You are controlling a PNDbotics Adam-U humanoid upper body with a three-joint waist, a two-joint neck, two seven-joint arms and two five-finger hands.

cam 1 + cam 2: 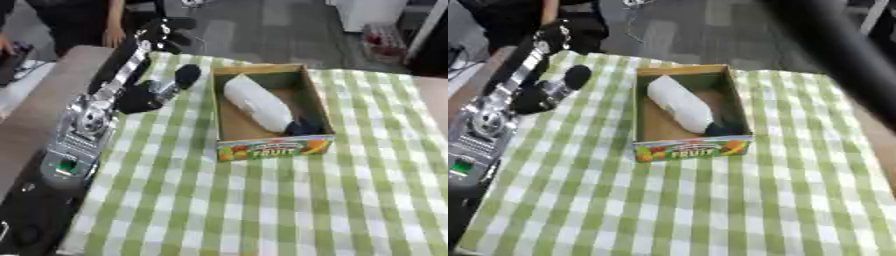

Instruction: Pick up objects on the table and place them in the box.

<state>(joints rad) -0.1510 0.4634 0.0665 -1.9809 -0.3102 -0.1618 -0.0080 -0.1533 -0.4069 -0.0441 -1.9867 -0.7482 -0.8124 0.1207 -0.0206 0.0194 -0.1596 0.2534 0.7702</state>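
A cardboard fruit box (318, 102) stands open on the green checked cloth (262, 205). Inside it a white bottle-shaped thing (255, 105) lies slantwise, with a small dark thing (303, 127) at its near end. To the left of the box my left hand (137, 100) is open, its thumb a silver stick with a rounded black head (181, 79). The head points toward the box's far left corner, well above the cloth. My left arm (96, 107) runs up the left side. My right hand does not show.
A dark blurred bar (842, 55), probably my right arm, crosses the upper right of the right eye view. The bare brown table edge (39, 105) lies left of the cloth. A person (79, 20) stands at the far left edge.
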